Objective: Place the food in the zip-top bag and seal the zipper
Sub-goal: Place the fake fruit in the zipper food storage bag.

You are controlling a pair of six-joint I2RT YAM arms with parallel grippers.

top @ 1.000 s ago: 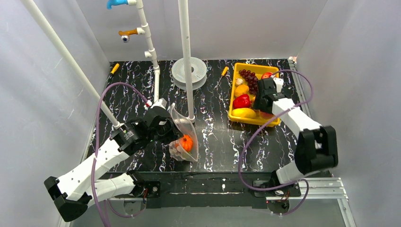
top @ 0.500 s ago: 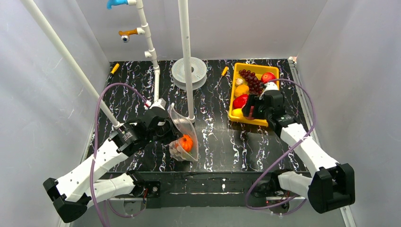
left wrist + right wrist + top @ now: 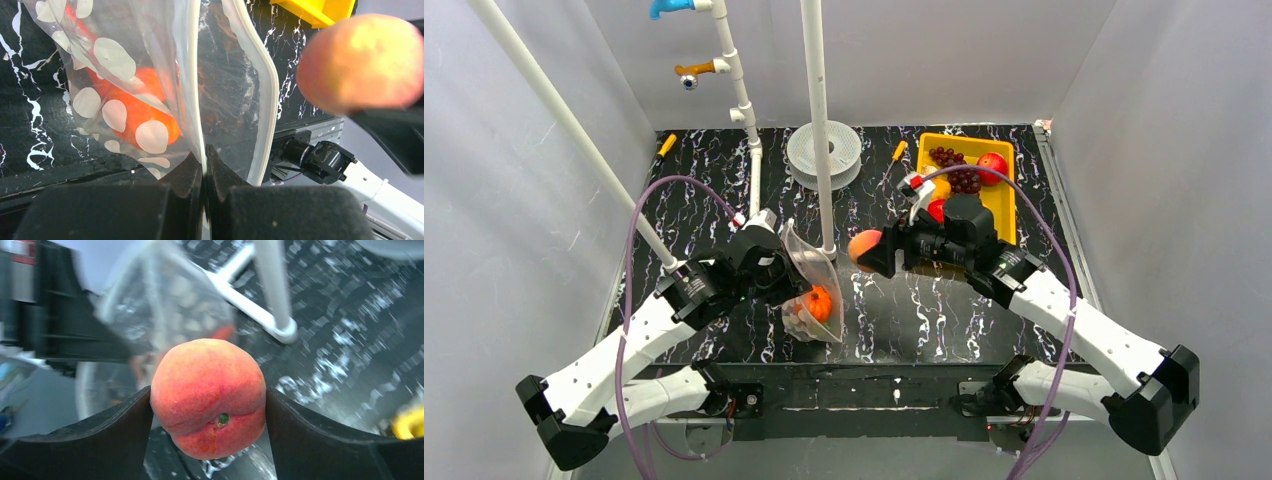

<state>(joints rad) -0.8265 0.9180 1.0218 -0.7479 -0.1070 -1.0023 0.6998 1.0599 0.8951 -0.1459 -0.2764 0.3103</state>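
Note left gripper (image 3: pixel 204 156) pinched together on one lip of the clear, floppy plastic zip-top bag with white polka dots (image 3: pixel 125 65), right at its thin whitish press-seal zipper strip (image 3: pixel 195 100).

See bag mouth gaping, second lip bowed away from the clamped one, bag bottom resting on the black, white-veined tabletop (image 3: pixel 894 300).

Find one glossy orange toy food piece (image 3: pixel 145 112) inside, low in the bag.

Record right gripper (image 3: pixel 208 405) clamped on a round orange-red toy peach (image 3: pixel 207 375), one finger on each side. Peach held in the air between the bag and the yellow plastic tray (image 3: pixel 1006 205), near the mouth but apart from it.

Count in tray: dark purple toy grapes (image 3: pixel 954 172) and a round red fruit (image 3: pixel 992 162). Cannot tell the rest behind the arm.
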